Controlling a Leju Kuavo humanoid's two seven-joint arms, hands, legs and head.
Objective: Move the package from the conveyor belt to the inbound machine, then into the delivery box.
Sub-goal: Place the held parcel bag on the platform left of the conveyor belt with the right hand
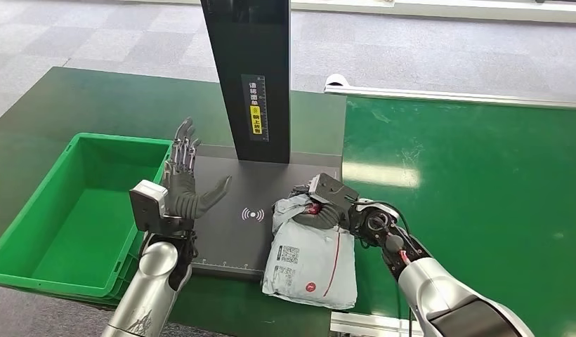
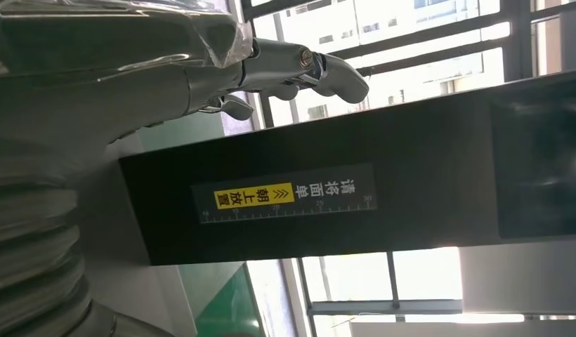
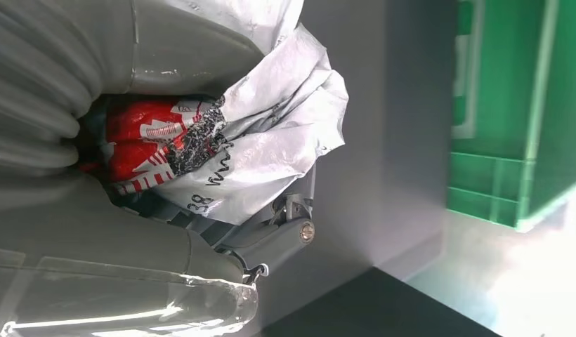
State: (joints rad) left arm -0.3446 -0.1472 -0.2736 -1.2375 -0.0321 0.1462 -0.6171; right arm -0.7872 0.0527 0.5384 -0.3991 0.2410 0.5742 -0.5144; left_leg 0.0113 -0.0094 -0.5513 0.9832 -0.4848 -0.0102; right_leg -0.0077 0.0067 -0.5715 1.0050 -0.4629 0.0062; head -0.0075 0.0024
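A grey plastic package [image 1: 312, 260] with labels and red print is held over the dark platform of the inbound machine [image 1: 229, 182], its near end hanging past the platform's front edge. My right hand [image 1: 326, 207] grips the package's crumpled far end; in the right wrist view the bunched package [image 3: 257, 140] sits inside my fingers [image 3: 285, 235]. My left hand [image 1: 183, 182] is raised, fingers spread, over the platform's left side, holding nothing. The green delivery box [image 1: 74, 210] stands left of the machine. The green conveyor belt [image 1: 482, 182] runs on the right.
The machine's black upright column [image 1: 253, 70] with a yellow label rises behind the platform; the left wrist view shows the column [image 2: 341, 203] and windows behind it. A grey tiled floor lies beyond the table.
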